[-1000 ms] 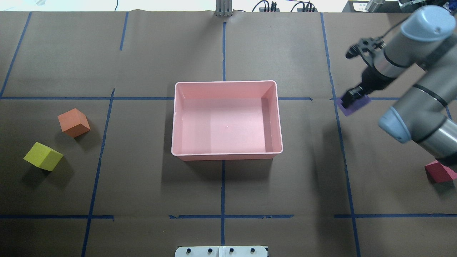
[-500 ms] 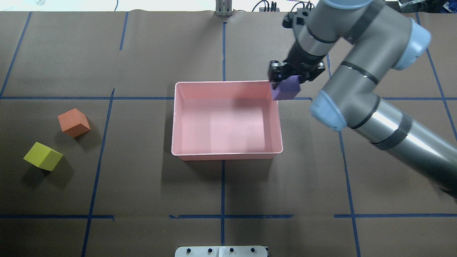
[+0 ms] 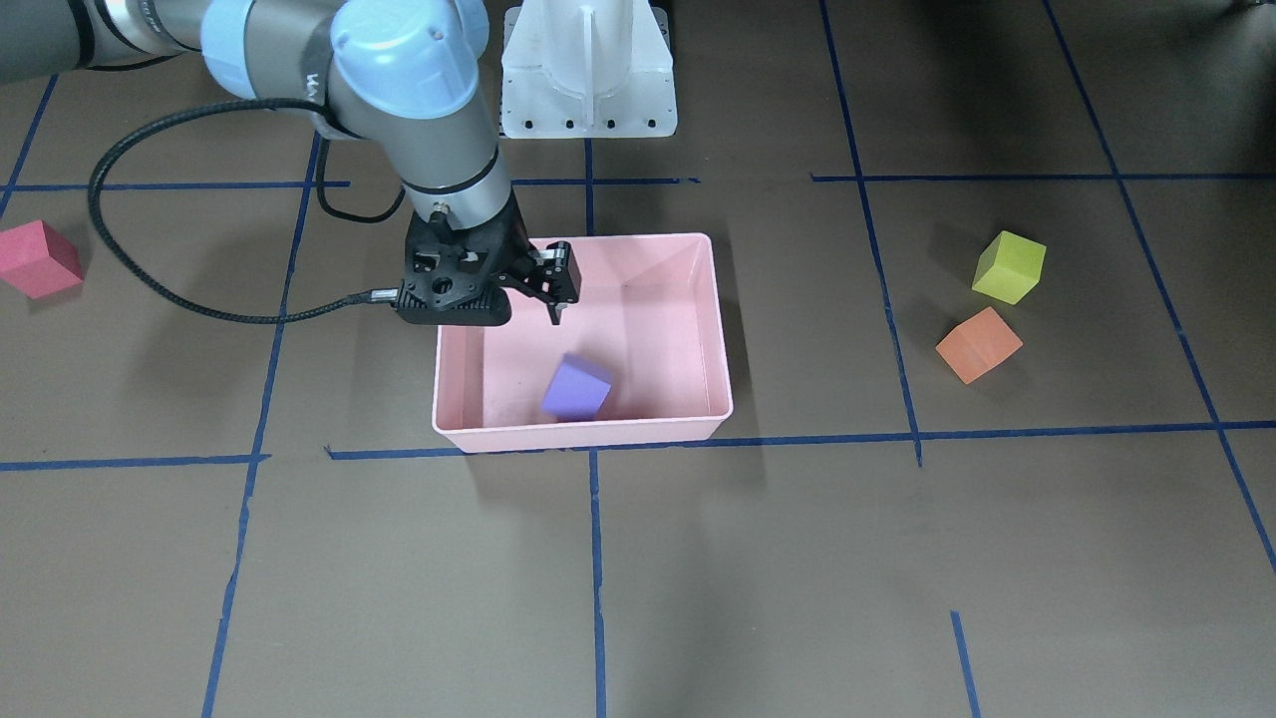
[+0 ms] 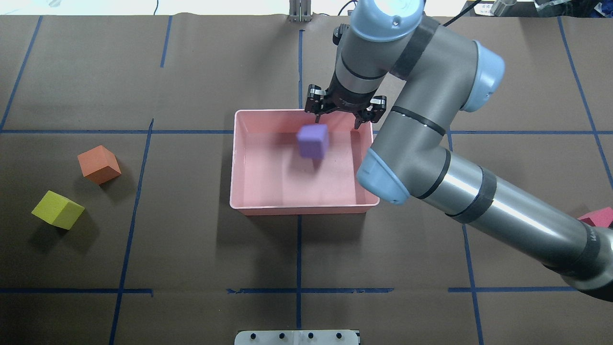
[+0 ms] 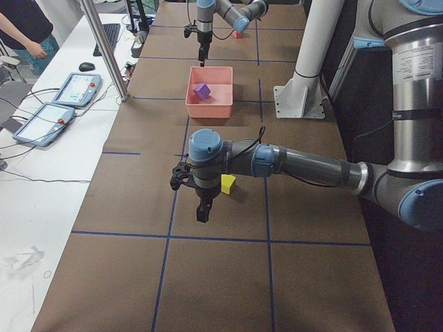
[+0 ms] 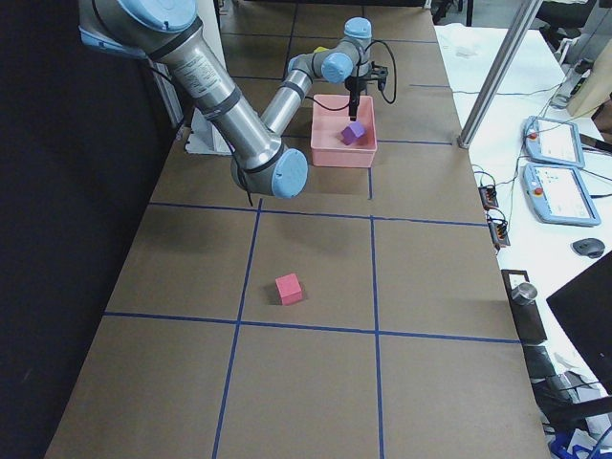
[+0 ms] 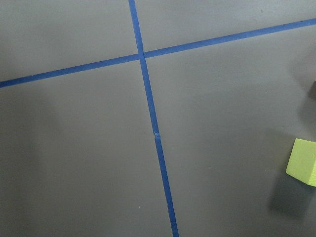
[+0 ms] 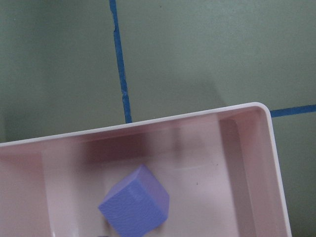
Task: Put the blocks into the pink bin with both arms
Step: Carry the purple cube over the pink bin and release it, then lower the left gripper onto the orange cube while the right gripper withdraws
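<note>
The pink bin [image 4: 233, 163] stands mid-table. The purple block [image 4: 312, 140] is inside it, blurred in the overhead view and tilted on one edge in the front view [image 3: 576, 389]. My right gripper [image 4: 336, 122] is open and empty above the bin's far rim. The orange block [image 4: 99, 164] and yellow-green block [image 4: 58, 210] lie on the table at the left. The red block [image 4: 598, 218] is at the right, partly hidden by my right arm. My left gripper [image 5: 201, 211] hangs above the table beside the yellow-green block [image 5: 228, 183]. I cannot tell whether it is open or shut.
The white pedestal base [image 3: 588, 70] stands behind the bin. A black cable [image 3: 150, 269] loops off the right wrist. Blue tape lines cross the brown table. A metal post [image 5: 104, 48] and tablets [image 5: 59, 104] are past the table's far side.
My right arm carried the purple block from the table's right to over the bin. The gripper opened and the block dropped into the bin.
</note>
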`<action>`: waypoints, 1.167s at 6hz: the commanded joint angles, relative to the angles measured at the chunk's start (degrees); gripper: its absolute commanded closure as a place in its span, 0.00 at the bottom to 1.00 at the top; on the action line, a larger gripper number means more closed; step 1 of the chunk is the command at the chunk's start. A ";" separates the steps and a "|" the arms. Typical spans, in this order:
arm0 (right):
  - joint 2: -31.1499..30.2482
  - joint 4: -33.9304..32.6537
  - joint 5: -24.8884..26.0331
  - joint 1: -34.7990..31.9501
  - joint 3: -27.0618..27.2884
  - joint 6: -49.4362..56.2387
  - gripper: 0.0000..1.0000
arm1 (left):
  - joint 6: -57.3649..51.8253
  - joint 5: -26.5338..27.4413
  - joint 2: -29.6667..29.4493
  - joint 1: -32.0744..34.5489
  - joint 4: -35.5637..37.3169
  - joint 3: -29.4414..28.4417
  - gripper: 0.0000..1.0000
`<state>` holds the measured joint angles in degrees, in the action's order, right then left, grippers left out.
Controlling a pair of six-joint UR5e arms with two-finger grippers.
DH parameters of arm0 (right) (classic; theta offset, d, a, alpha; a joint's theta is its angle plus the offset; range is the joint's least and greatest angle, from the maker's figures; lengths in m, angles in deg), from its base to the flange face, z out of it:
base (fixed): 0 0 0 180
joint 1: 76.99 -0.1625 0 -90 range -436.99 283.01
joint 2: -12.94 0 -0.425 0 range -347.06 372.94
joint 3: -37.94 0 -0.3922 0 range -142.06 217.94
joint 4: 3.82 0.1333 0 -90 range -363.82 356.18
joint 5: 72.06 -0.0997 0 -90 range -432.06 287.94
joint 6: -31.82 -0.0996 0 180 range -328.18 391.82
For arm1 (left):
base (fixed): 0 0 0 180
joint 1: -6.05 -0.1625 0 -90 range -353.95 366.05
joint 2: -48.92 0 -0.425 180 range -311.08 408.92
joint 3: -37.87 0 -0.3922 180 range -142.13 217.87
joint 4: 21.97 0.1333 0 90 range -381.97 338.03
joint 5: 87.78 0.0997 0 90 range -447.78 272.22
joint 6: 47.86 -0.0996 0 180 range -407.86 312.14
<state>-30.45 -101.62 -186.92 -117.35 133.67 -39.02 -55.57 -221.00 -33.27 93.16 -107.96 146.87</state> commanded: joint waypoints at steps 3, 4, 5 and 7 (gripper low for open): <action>-7.63 -5.12 -7.87 -11.10 4.20 23.80 0.00 | 8.04 0.33 -5.79 -11.55 -12.66 -2.65 0.00; -10.89 -5.03 -11.66 -15.94 4.11 33.74 0.00 | 20.77 0.33 -5.79 -15.70 -14.45 -3.00 0.00; -13.88 -5.12 -13.70 -20.16 3.77 43.15 0.00 | 39.52 0.68 -5.79 -19.57 -16.73 -2.13 0.00; -16.98 -5.12 -16.86 -27.81 0.01 60.20 0.00 | 65.96 0.77 -5.79 -22.58 -21.49 -1.95 0.00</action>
<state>-46.00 -106.73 -201.83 -141.17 135.88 12.33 -2.29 -220.28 -39.05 72.38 -127.57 144.75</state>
